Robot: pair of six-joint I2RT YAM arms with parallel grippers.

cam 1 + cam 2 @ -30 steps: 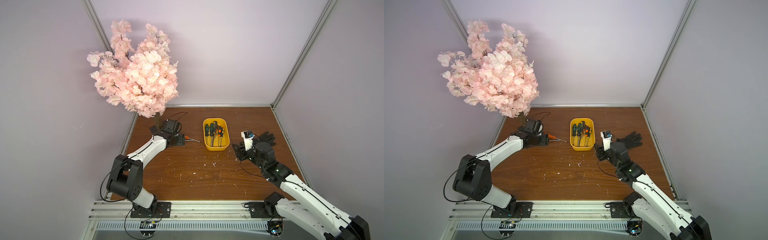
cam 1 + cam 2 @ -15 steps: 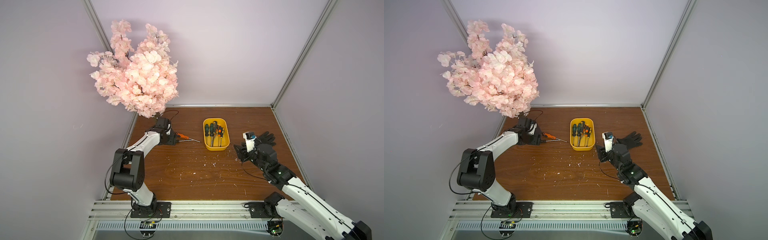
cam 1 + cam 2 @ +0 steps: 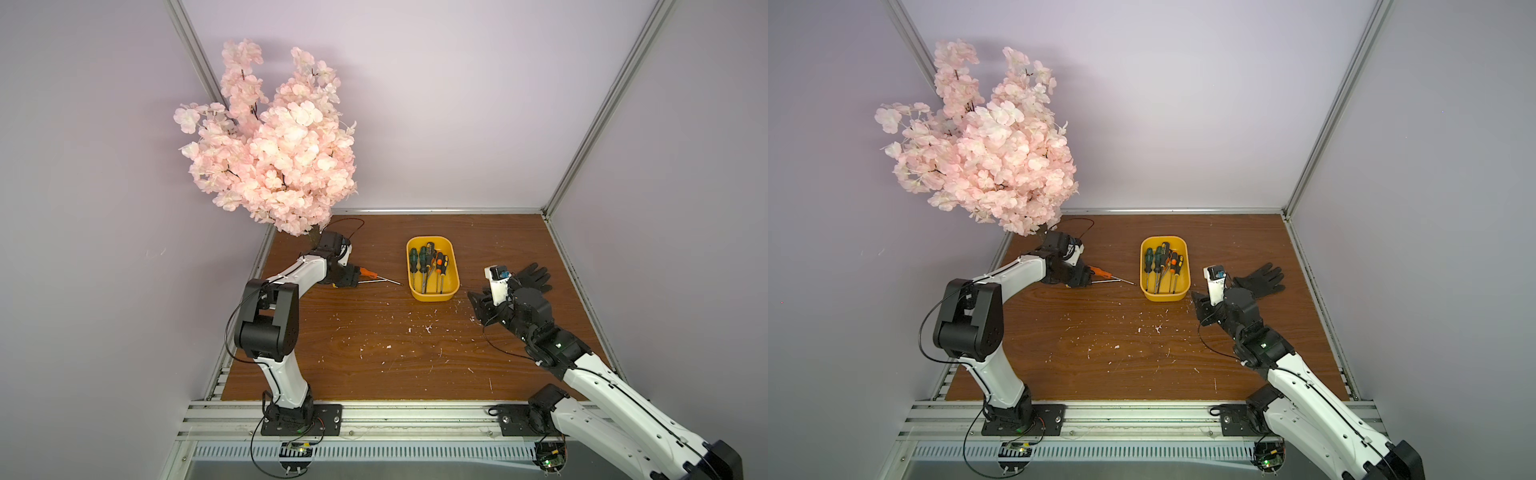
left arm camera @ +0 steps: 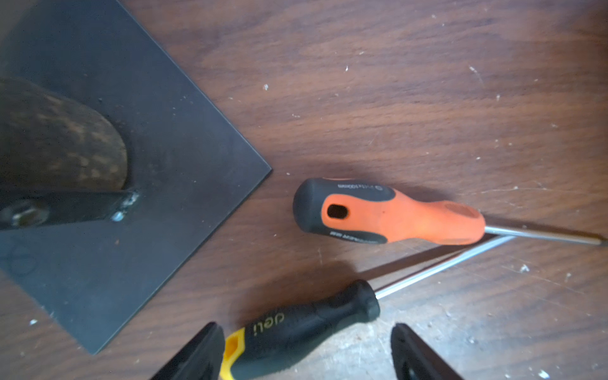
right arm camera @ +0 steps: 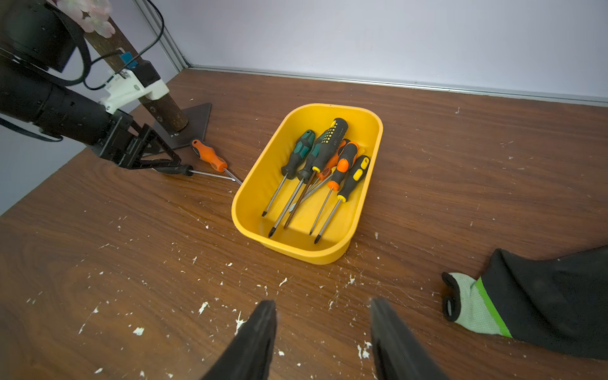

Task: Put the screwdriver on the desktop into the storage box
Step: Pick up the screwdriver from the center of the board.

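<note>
Two tools lie on my bench (image 3: 374,353), left of the storage box (image 3: 432,297) mid-frame: orange screwdriver (image 4: 394,214), black screwdriver (image 4: 329,316). My left pincer (image 4: 304,329) gapes astride the black handle; my right pincer (image 5: 321,301) hangs parted, gripping nothing.

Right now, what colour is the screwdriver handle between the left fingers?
Black, with a yellow butt end; the handle shows best in the left wrist view.

desktop (image 3: 374,332): brown wood grain, white flecks scattered. in a top view, storage box (image 3: 432,296) sat mid-frame; orange screwdriver (image 3: 368,272) and black screwdriver (image 4: 306,325) lay left of it, near the dark tree base (image 4: 164,131); black glove (image 3: 532,276) lay right.
</note>
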